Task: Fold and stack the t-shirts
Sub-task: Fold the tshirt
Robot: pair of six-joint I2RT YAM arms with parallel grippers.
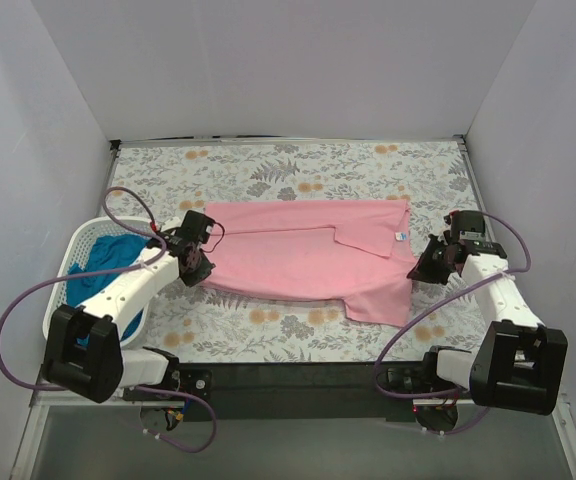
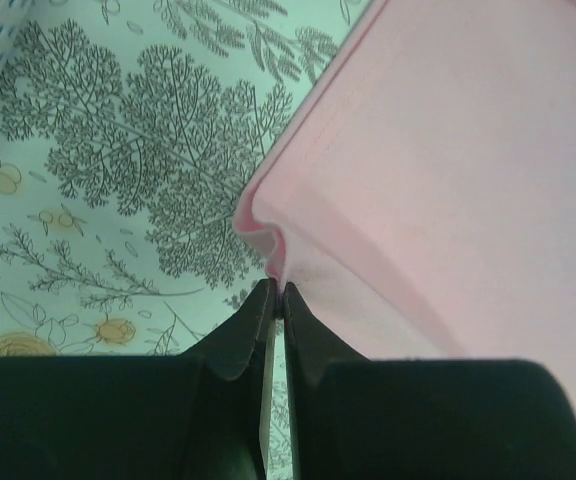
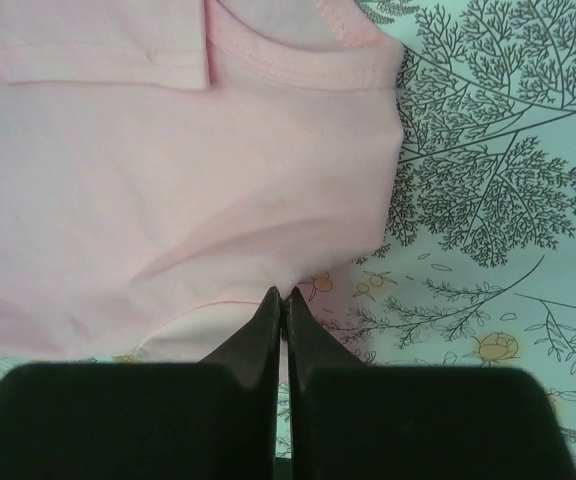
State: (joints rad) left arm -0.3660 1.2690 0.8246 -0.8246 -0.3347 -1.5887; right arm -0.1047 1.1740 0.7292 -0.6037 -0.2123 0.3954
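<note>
The light pink t-shirt (image 1: 308, 258) lies spread across the middle of the table, partly folded, one sleeve turned over its top. My left gripper (image 1: 194, 262) pinches its left edge; in the left wrist view the jaws (image 2: 277, 288) are shut on a raised fold of pink cloth (image 2: 448, 180). At the shirt's right edge my right gripper (image 1: 430, 262) is shut on the pink fabric (image 3: 168, 200), its tips (image 3: 284, 294) meeting at the hem. A teal-blue t-shirt (image 1: 103, 262) sits bundled in the basket at the left.
The white lattice basket (image 1: 80, 238) stands at the table's left edge, beside my left arm. A floral tablecloth (image 1: 298, 165) covers the table. White walls close in the back and both sides. Purple cables loop off both arms.
</note>
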